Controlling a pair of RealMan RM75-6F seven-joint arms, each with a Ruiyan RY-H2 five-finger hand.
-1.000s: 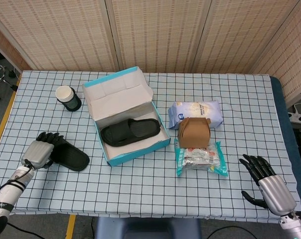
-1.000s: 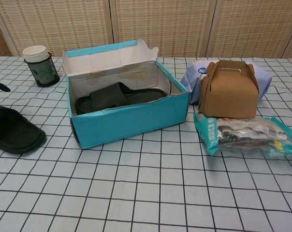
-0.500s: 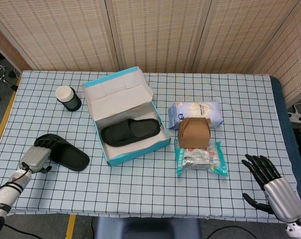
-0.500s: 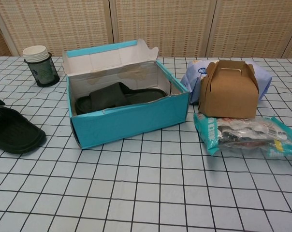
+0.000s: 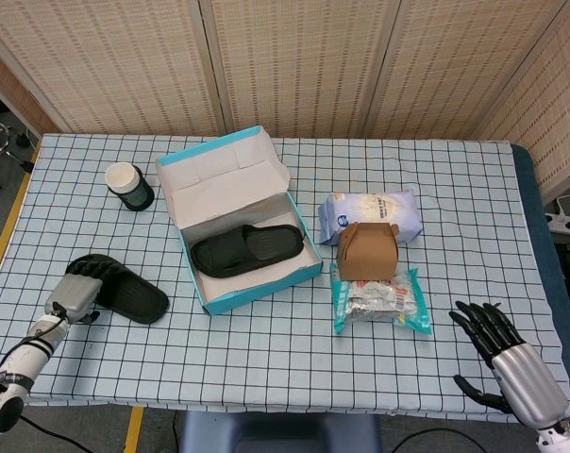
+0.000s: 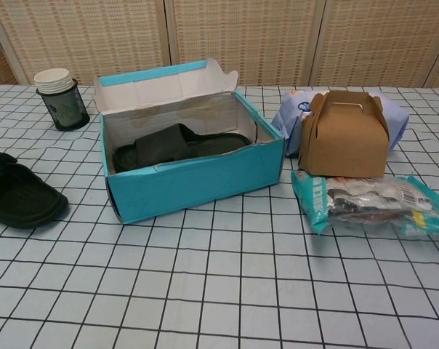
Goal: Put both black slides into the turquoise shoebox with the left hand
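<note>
Sliding back toward you, your left hand (image 5: 70,297) now rests on the second black slide's (image 5: 125,294) strap end, grip unclear, while the first slide (image 5: 245,251) lies inside the turquoise shoebox (image 5: 257,285) beyond it.

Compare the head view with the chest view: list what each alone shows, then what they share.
Only the head view shows the whole left hand, its fingers on the end of the loose black rubber slide, and the right hand, fingers apart, at the table's near right edge.

Only the chest view shows the side of the turquoise cardboard shoebox and the handle of the brown cardboard carry box.

Both show the second black slide inside the shoebox, the white paper cup in its dark holder, and the snack packets.
</note>
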